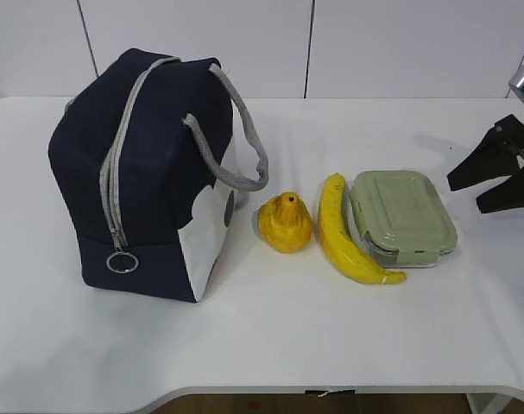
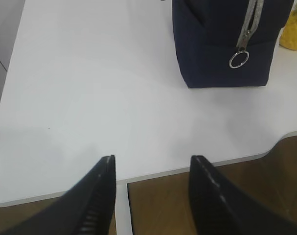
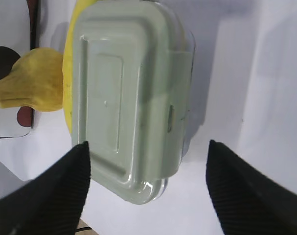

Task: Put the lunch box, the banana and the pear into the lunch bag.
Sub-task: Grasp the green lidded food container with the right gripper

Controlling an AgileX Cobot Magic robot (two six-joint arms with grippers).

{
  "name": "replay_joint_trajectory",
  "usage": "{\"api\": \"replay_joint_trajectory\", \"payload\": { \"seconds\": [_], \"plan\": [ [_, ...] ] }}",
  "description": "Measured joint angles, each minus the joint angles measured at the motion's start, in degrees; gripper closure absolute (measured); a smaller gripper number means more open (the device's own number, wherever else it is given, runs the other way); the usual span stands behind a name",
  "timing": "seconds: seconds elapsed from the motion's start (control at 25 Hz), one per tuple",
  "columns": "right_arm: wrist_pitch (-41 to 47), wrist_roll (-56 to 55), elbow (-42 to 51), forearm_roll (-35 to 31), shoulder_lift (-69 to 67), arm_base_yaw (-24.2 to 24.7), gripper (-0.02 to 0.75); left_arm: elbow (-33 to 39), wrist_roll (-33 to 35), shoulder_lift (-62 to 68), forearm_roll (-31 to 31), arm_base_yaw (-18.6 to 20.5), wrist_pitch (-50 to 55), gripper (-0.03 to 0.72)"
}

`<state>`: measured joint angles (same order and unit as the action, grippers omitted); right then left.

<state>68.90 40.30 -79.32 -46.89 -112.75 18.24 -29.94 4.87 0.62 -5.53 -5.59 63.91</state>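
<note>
Exterior view gives you the boxy navy-blue fabric lunch bag (image 1: 145,172) standing on the left half of the white desk (image 1: 270,336), its grey zipper running down the near face to a ring pull (image 1: 122,262) low on that face, grey rope handles looped over the top and a white panel at its lower right corner. Just right of it sits the squat, lumpy yellow-orange pear (image 1: 286,222), stub upward, then the curved bright yellow banana (image 1: 346,235), whose upper stretch lies against the left side of the flat rectangular lunch box (image 1: 403,216) with its pale sage-green lid and clear base. You have bare desk in front of all four things up to the near edge, and a wide clear stretch behind them toward the wall; the lunch box lies well in from the right edge. In the left wrist view the left gripper (image 2: 152,166) hangs over the desk's near left edge, its jaws moderately parted with nothing between them, well apart from the bag and its ring pull. In the right wrist view the right gripper (image 3: 148,152) has its jaws spread wide, but narrower than the lunch box lid, which lies beyond them in that view; neither jaw touches it and they hold nothing.
</note>
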Motion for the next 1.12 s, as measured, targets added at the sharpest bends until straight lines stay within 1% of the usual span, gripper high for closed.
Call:
{"api": "replay_joint_trajectory", "payload": {
  "seconds": [0.4,0.88,1.12],
  "plan": [
    [0.0,2.81,-0.09,-4.17,-3.37,0.0,0.155,0.0,0.0,0.0,0.0,0.0,0.0,0.346],
    [-0.58,4.65,-0.09,-5.91,-6.34,0.0,0.155,0.0,0.0,0.0,0.0,0.0,0.0,0.378],
    [-0.66,5.61,-0.22,-8.73,-7.08,0.0,0.155,0.0,0.0,0.0,0.0,0.0,0.0,0.379]
  ]
}}
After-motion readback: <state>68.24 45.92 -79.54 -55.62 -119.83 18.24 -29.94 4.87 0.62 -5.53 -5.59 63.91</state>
